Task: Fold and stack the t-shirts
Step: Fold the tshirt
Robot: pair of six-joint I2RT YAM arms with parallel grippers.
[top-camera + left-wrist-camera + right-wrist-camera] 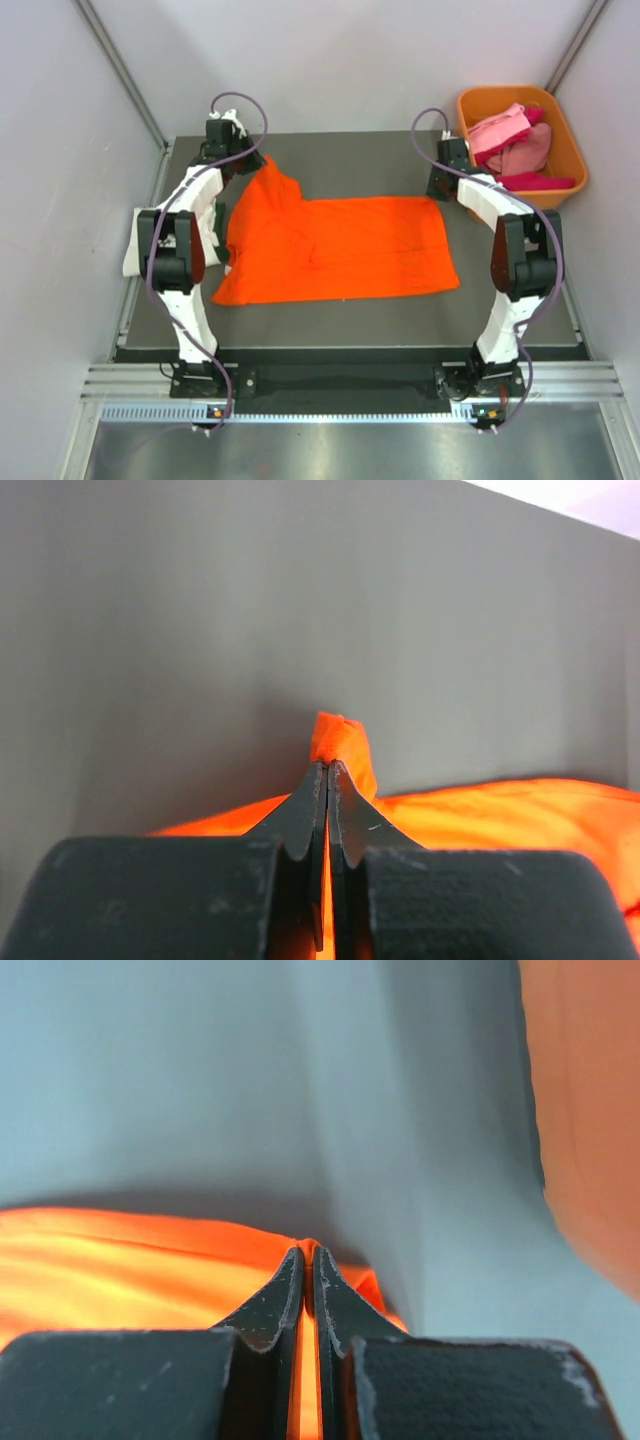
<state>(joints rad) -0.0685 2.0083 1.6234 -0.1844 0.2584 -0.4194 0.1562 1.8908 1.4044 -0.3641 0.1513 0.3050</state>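
A bright orange t-shirt [335,250] lies spread across the dark table. My left gripper [243,160] is shut on its far left corner, and a pinch of orange cloth [340,742] pokes out past the fingertips. At the far right corner my right gripper [440,188] is shut on the shirt's edge, with orange cloth [150,1270] showing between and beside the jaws. More t-shirts, pink, red and magenta [515,148], sit heaped in the bin.
A rigid orange plastic bin [572,150] stands at the back right corner, its wall [585,1110] close to my right gripper. Grey walls close in the table on three sides. The dark table [340,320] runs along the front of the shirt.
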